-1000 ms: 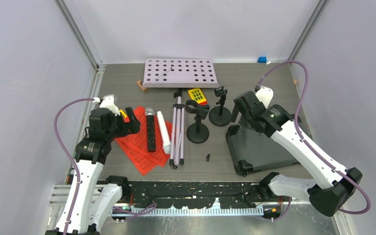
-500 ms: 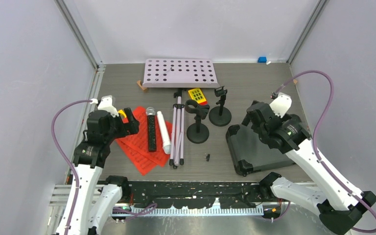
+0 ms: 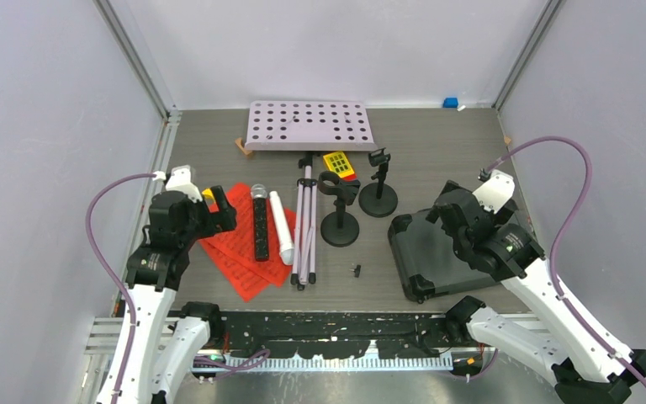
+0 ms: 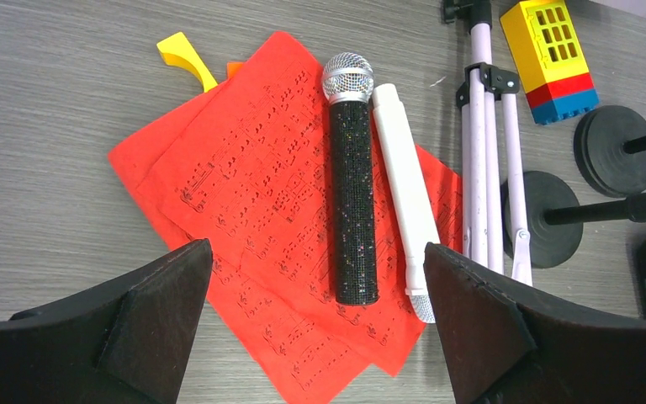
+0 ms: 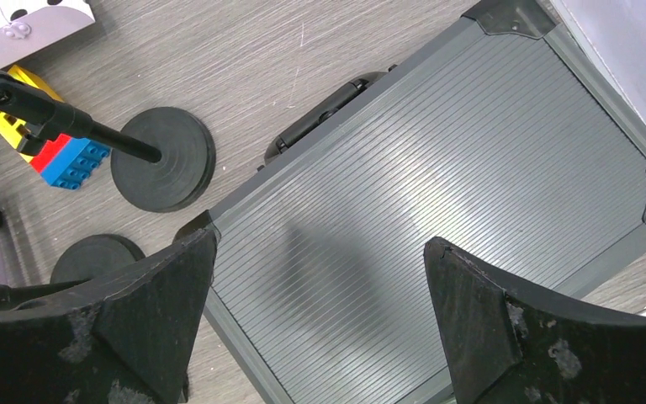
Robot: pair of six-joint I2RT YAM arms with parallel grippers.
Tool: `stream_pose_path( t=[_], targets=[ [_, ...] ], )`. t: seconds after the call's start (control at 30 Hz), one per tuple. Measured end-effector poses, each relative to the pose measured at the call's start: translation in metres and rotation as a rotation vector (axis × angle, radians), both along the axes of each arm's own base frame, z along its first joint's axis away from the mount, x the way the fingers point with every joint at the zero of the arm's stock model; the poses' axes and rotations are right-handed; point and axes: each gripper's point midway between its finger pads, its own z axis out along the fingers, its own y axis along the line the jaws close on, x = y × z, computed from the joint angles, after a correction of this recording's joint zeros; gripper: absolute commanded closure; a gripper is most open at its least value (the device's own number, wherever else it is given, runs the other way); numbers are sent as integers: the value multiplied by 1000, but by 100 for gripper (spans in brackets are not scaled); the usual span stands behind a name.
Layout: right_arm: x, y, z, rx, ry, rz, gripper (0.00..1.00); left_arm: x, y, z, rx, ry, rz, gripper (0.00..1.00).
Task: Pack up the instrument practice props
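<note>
- The case (image 3: 442,257) lies shut and flat at about 4 o'clock on the table (image 3: 219,139), handle toward the far edge; I see its ribbed lid (image 5: 437,227) closed in the right wrist view.
- None of the props I can see are in it: they lie out on the table. With the lid down I cannot tell what, if anything, is inside.
- Black mic (image 4: 353,185) and white mic (image 4: 404,194) lie side by side, almost touching, on the red sheet music (image 4: 252,202) at about 8 o'clock.
- Just right of them lies the folded tripod (image 3: 305,223); then two round-base mic stands (image 3: 340,220), upright, near centre.
- The toy block (image 3: 339,164) sits at 12 o'clock of the stands, the perforated music desk (image 3: 309,124) behind it at the far edge.
- Left gripper (image 4: 315,337) hangs over the mics, fingers spread wide, holding nothing.
- Right gripper (image 5: 320,328) hangs over the case lid, fingers likewise spread and empty.
- My judgement: as the props lie, the packing is mostly left to do.
</note>
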Motion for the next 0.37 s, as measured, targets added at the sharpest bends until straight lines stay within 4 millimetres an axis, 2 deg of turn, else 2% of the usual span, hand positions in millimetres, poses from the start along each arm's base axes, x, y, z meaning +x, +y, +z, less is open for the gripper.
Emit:
stream_pose_path(
  t=[0.37],
  targets=[
    [1, -2, -6, -16, -34, 20, 5, 0, 1, 0, 5, -1, 7, 0]
  ],
)
